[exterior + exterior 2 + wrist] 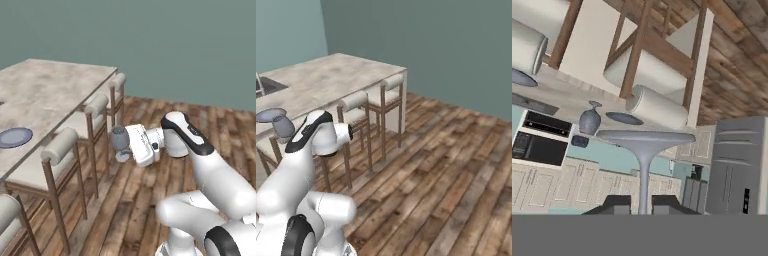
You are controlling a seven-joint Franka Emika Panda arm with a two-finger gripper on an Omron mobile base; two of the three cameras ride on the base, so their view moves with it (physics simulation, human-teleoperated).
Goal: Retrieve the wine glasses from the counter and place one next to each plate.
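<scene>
Wine glass gripped by its stem, beside the stools

One wine glass (119, 138) sits in the end effector (642, 205), whose fingers are closed on its stem, out over the wooden floor (145, 200) beside the stools (60, 150). A second wine glass (589, 120) stands on the island surface (45, 92) near a plate (624, 118). Another plate (15, 137) lies on that surface.

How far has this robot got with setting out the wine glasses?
Looks done: the first wine glass stands on the island top beside the near plate.
In hand: the gripper is shut on the stem of the second wine glass, held in the air off the island.
Left: setting it next to the other plate, which has no glass beside it.
</scene>
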